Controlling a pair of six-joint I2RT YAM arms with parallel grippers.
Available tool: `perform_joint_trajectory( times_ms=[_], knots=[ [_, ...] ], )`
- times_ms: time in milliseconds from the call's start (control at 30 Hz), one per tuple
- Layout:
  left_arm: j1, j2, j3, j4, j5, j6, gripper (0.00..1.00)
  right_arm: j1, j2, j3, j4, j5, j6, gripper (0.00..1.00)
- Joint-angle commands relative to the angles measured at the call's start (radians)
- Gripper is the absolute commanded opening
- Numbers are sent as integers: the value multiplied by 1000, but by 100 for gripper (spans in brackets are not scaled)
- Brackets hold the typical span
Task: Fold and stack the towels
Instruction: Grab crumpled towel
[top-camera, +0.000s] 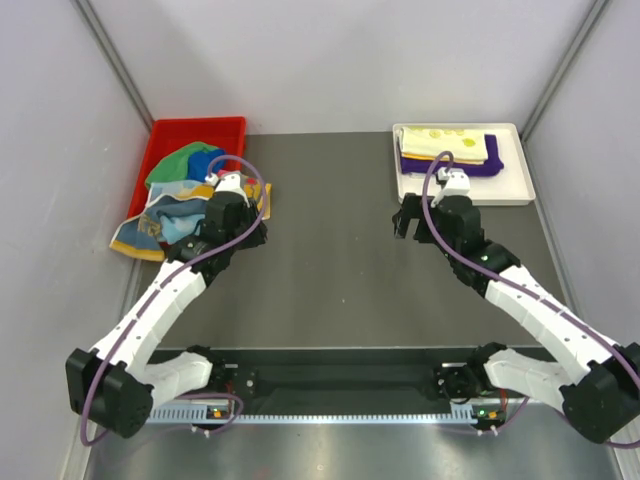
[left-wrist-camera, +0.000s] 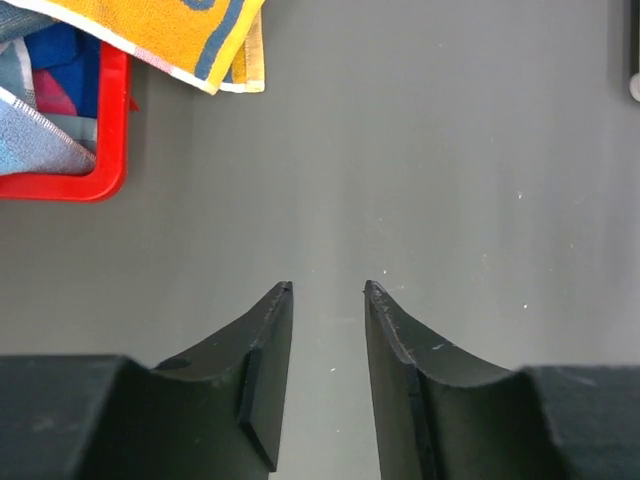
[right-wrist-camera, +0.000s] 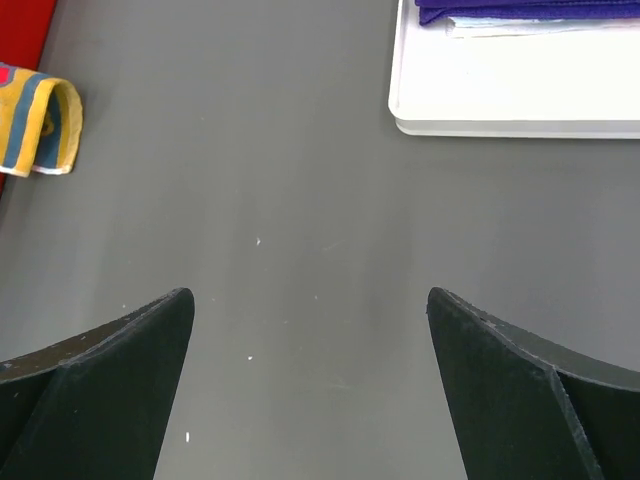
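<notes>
- Fingers of my left end effector stand partly apart, empty; my right end effector is spread wide, empty.
- Ahead-left of the left one, unfolded towels spill over a red bin.
- Ahead-right of the right one, folded towels lie in a white tray.

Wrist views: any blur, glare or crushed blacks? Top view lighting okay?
Top external: even soft light, no hard shadows, white tray nearly blown out. Left wrist: table sharp, faint pale sheen down its middle, left claw dark but crisp-edged. Right wrist: table specks sharp, right claw almost black with little surface detail. No motion blur in any view.
</notes>
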Motion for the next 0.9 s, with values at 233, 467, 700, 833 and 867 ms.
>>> perform_joint_trajectory(
  times_ms=[233, 467, 700, 833, 867],
  knots=[
    [12, 181, 133, 51, -190, -77, 53, -11, 50, 42, 13, -41, 0, 100],
    [17, 522, 381, 13, -365, 27, 56, -15, 66, 67, 16, -74, 9, 100],
    [17, 800, 640, -19, -498, 252, 64, -35, 70, 76, 15, -95, 13, 100],
    [18, 912, 752, -8, -555, 363, 68, -47, 59, 76, 16, -123, 13, 100],
    [17, 958, 769, -13, -563, 395, 67, -49, 53, 76, 13, -127, 13, 100]
  ],
)
